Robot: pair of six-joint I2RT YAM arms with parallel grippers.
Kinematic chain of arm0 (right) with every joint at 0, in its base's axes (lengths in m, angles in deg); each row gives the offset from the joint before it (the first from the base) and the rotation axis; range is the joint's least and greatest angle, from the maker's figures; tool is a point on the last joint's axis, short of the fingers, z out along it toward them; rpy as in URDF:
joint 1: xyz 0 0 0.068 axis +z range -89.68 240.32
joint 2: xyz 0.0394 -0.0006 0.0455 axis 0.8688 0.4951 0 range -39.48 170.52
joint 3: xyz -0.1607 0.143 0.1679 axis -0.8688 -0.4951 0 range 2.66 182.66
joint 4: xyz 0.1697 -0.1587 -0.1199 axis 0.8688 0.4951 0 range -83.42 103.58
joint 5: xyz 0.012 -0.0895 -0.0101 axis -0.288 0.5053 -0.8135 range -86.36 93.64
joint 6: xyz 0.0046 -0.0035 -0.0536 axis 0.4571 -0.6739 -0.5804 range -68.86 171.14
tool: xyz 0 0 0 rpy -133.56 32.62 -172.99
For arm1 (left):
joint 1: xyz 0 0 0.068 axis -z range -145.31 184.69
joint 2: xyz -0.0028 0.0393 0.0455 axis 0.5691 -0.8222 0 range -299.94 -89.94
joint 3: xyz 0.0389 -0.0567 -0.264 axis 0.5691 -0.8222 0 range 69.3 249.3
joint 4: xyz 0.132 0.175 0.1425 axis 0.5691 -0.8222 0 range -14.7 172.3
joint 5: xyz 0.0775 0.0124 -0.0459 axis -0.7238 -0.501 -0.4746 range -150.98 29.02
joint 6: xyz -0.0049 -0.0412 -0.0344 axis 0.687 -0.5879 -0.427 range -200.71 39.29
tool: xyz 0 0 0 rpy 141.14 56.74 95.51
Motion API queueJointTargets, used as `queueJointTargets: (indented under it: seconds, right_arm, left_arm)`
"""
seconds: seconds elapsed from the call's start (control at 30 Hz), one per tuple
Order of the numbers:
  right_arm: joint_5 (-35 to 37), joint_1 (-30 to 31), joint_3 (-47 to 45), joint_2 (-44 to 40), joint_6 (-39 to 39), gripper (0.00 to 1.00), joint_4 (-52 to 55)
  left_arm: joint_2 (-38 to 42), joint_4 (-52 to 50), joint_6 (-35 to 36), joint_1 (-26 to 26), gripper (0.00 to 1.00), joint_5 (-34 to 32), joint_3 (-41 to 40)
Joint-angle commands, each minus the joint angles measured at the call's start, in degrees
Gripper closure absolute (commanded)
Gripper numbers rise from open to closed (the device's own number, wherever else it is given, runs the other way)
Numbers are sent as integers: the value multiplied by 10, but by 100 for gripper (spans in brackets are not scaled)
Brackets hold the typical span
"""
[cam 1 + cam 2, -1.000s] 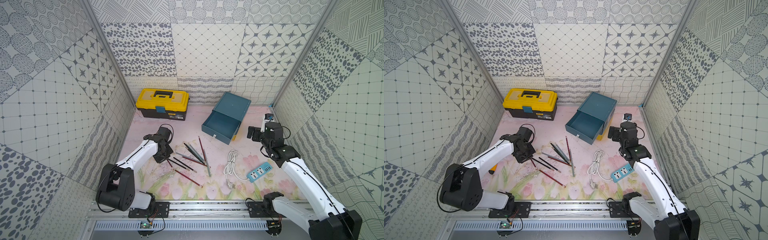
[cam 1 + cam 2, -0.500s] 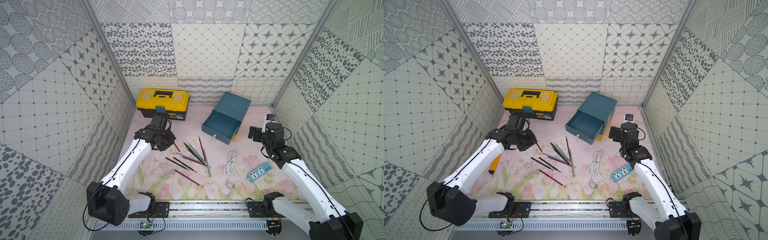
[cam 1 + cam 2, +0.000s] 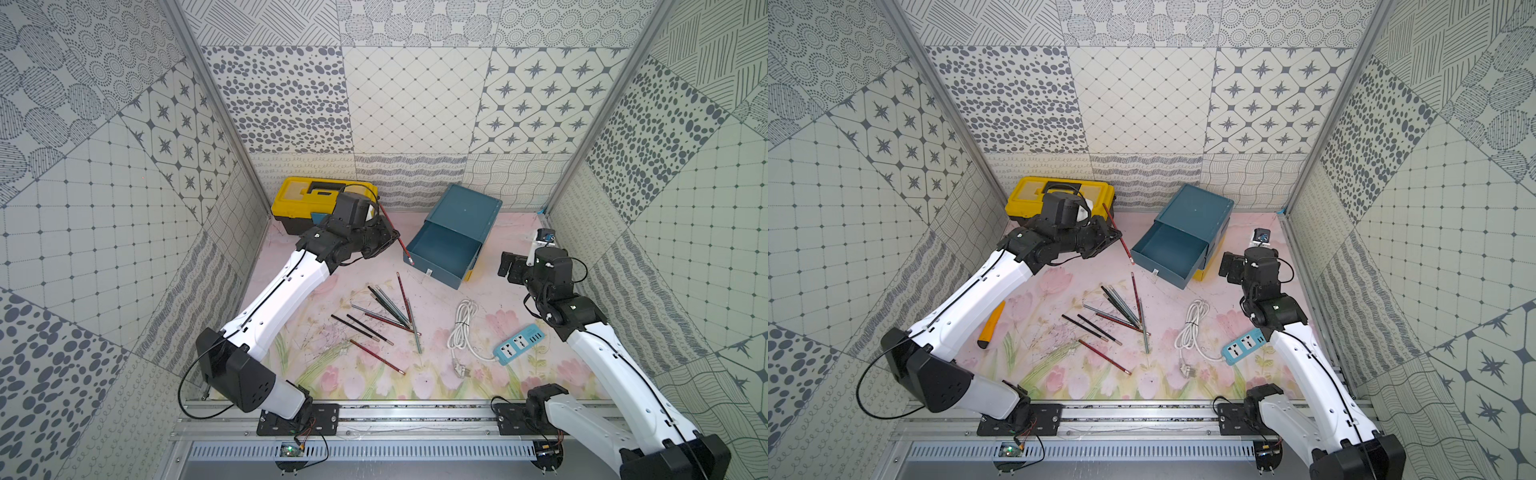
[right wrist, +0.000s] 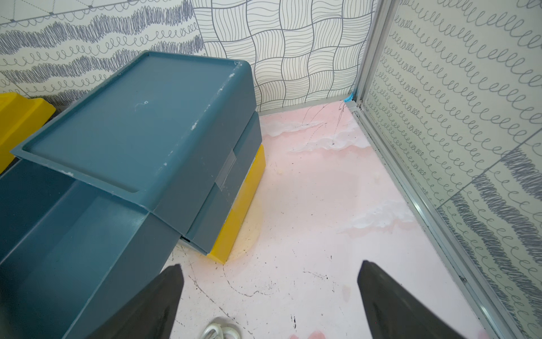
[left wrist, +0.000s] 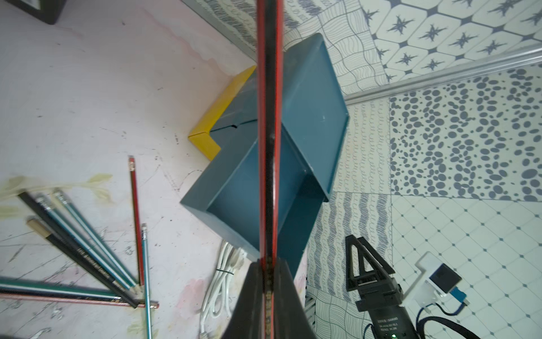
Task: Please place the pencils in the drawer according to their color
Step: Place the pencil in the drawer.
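1. Red pencil [image 3: 405,252] hangs tilted beside the open top drawer [image 3: 442,249], pinched by my left gripper [image 3: 390,236]'s closed fingers.
2. Remaining pencils [image 3: 384,316] lie loose on the mat [image 3: 332,374].
3. My right gripper [image 4: 269,270] gapes empty beside the chest [image 4: 146,117].
4. Risk: its tip snags the drawer rim and pivots free.

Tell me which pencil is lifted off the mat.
The dark red pencil pinched in the left fingers, near the open drawer; all other pencils lie flat on the mat.

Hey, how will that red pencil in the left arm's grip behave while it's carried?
Red pencil looks straight, so probably stiff. Pinched by the narrow left fingers with both ends free, it may swivel. Slender, so likely light.
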Motion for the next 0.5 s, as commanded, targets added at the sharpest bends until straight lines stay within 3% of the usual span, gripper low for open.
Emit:
queueJointTargets:
  seconds: [0.0,0.47]
  right_arm:
    - [5,3,-9,-9,4,1,-10]
    - [6,3,-14,-17,-2,1,-10]
  left_arm:
    - [-54,118,-25,32,100,33,58]
    - [-146,172,-101,94,100,-18,80]
